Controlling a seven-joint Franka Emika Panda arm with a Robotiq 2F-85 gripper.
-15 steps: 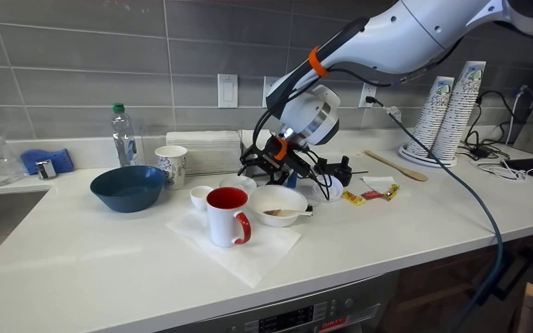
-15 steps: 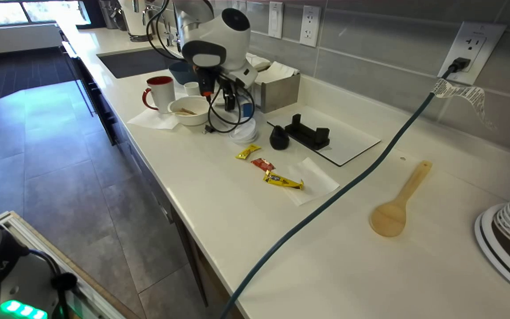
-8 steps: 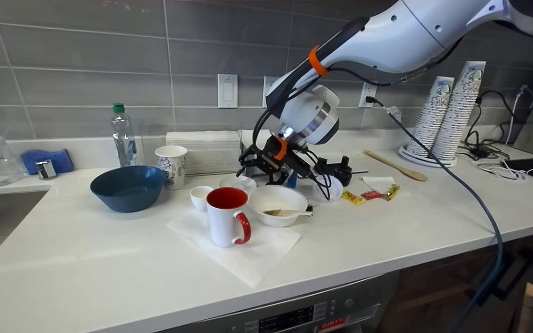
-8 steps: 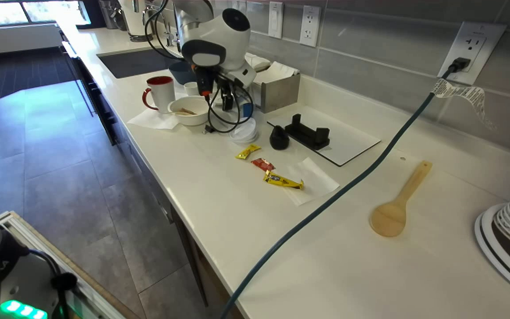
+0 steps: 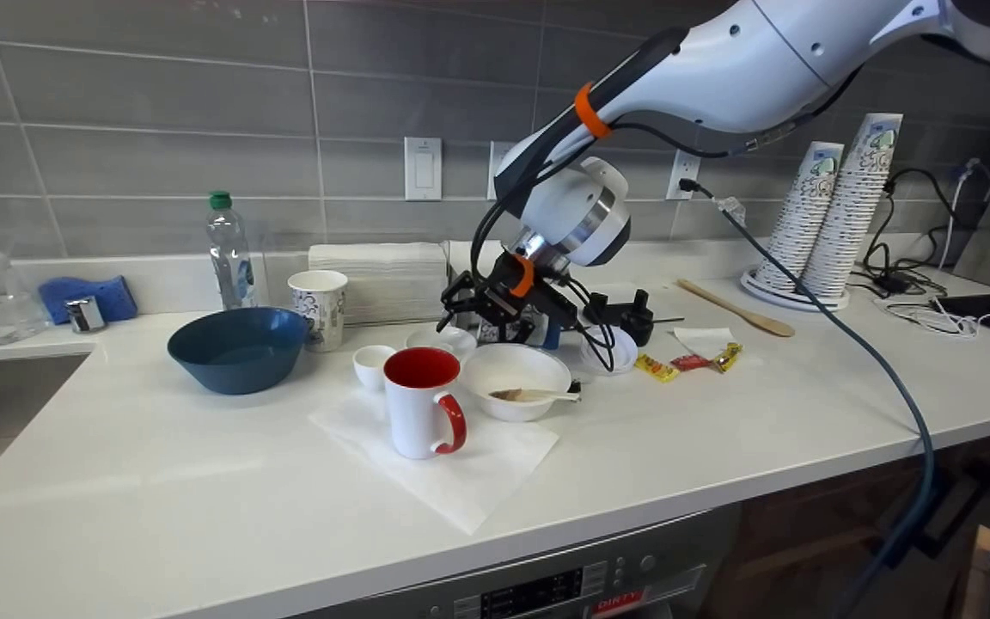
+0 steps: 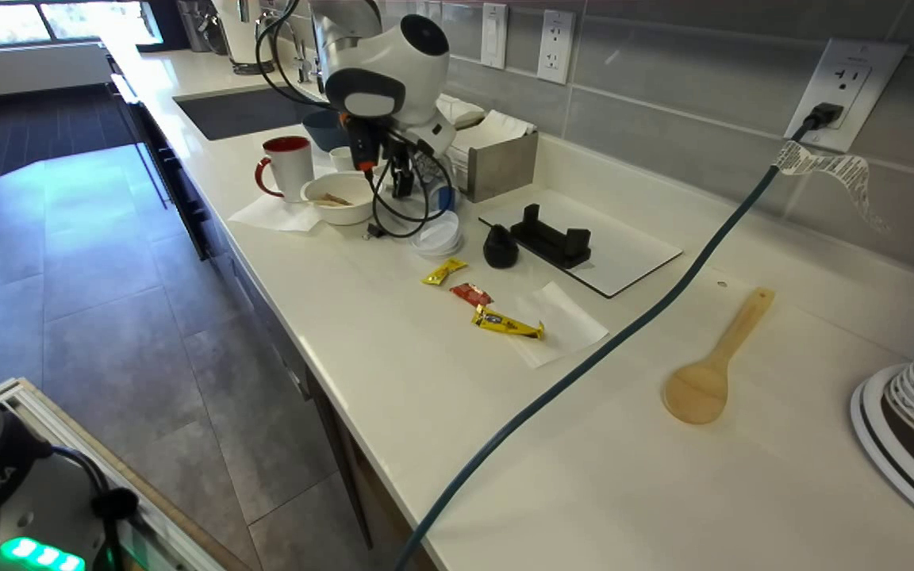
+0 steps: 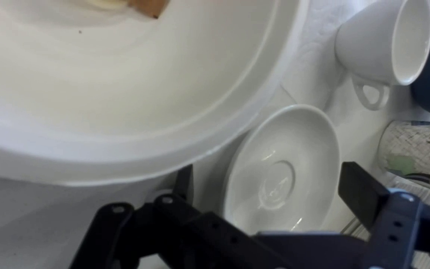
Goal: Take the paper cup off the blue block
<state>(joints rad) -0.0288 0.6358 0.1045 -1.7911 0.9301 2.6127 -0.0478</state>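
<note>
Hand (image 7: 267, 175) low over white counter (image 5: 229, 516), grey tiled wall (image 5: 186, 86) behind.

Down the counter (image 6: 378, 341) from me, the arm (image 6: 389, 67) bends low, its pincer (image 6: 402, 184) hanging near a white bowl (image 6: 352, 216), black cables (image 6: 399, 236) looping beside it. Just beyond the bowl stands a white mug (image 6: 295, 176) with a red handle. Closer in, a short yellow packet (image 6: 444, 271), a red packet (image 6: 472, 294) and a longer yellow packet (image 6: 507, 323) lie in a ragged row, the long one overlapping a piece of white paper (image 6: 564, 329). Nearer still rests a wooden spoon (image 6: 707, 377), and a teal cord (image 6: 655, 311) slants across from the wall outlet (image 6: 846, 87).
</note>
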